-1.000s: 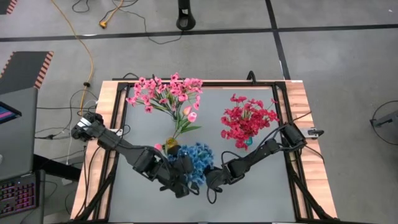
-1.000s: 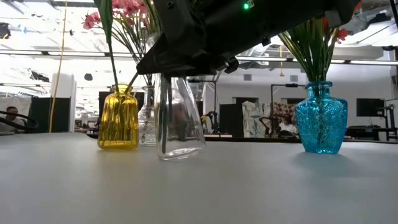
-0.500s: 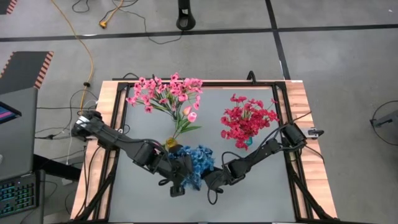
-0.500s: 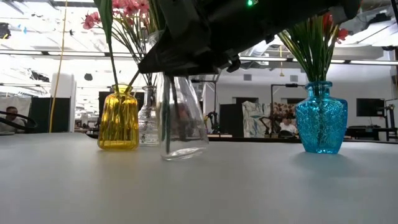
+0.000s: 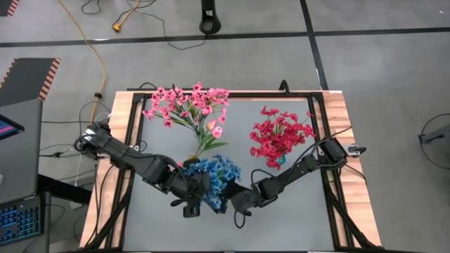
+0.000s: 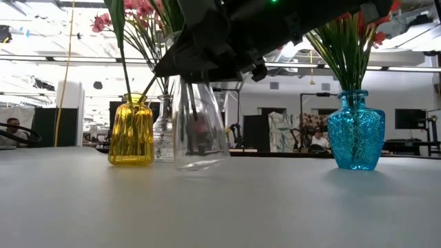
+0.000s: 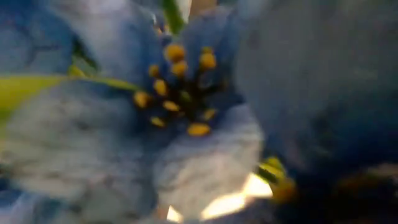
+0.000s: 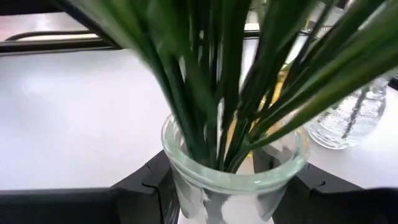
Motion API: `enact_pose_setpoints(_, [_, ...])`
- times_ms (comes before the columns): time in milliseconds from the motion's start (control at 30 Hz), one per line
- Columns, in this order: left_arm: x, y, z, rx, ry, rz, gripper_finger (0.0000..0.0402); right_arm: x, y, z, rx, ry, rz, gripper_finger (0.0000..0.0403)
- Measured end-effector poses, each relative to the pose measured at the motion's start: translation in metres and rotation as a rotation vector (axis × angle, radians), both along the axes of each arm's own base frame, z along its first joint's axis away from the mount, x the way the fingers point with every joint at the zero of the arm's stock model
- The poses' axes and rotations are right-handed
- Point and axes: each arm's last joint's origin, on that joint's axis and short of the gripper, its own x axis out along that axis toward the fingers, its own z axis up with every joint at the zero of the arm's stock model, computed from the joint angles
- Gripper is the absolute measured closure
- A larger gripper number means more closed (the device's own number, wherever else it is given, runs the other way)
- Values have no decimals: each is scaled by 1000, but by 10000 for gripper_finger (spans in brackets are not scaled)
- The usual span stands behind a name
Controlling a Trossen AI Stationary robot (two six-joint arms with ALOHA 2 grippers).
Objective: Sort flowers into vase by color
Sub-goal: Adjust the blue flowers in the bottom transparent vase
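From above, the blue flowers (image 5: 213,177) crowd the near middle of the table (image 5: 281,211), their blossoms masking the clear vase that holds them; the left gripper (image 5: 190,204) sits just beside the bunch on its left, blossoms overlapping it, and the right gripper (image 5: 238,202) just beside it on the right, neither arm clearly the nearer. The pink flowers (image 5: 186,105) fan out from the textured vase behind the yellow one toward the far left of the table, and the red flowers (image 5: 280,133) spread over the blue vase (image 5: 280,160) at the far right. At table height, the clear vase (image 6: 200,127) appears to tilt slightly, its base just off or barely touching the surface, dark arm parts across its neck; green stems run up its long axis, so the blue bunch points upward, blossoms out of frame. The yellow vase (image 6: 131,131) stands behind it to one side and the blue vase (image 6: 355,129) well apart at the other. The left wrist camera is filled by a blue blossom (image 7: 180,118) with yellow stamens; the left fingers do not show, and the jaws, judged partly open, hold nothing visible. The right wrist camera shows the right gripper's fingers (image 8: 143,183) pinching the clear vase (image 8: 236,174) on both sides just below the rim, stems rising upright between them. Any repositioning would likely turn on that vertical axis staying steady in the right arm's clamp.
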Motion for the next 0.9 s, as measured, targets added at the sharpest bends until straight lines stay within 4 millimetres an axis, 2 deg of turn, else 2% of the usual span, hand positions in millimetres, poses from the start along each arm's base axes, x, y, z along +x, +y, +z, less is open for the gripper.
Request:
enact_pose_setpoints(167, [0, 2, 2, 0, -2, -31, 180, -3, -3, 6, 8, -4, -52, 199])
enact_pose_setpoints(367, [-4, 2, 14, 64, -87, -138, 181, -7, -3, 1, 55, 27, -82, 199])
enact_pose_setpoints(567, [-6, 9, 21, 132, -136, -87, 180, -15, -2, -7, 99, 14, -128, 199])
enact_pose_setpoints(667, [-1, 10, 18, 154, -148, -59, 180, -17, 0, -8, 91, 15, -130, 199])
enact_pose_setpoints(900, [14, 14, 18, 83, -199, -49, 180, -24, 2, -6, 22, 38, -178, 199])
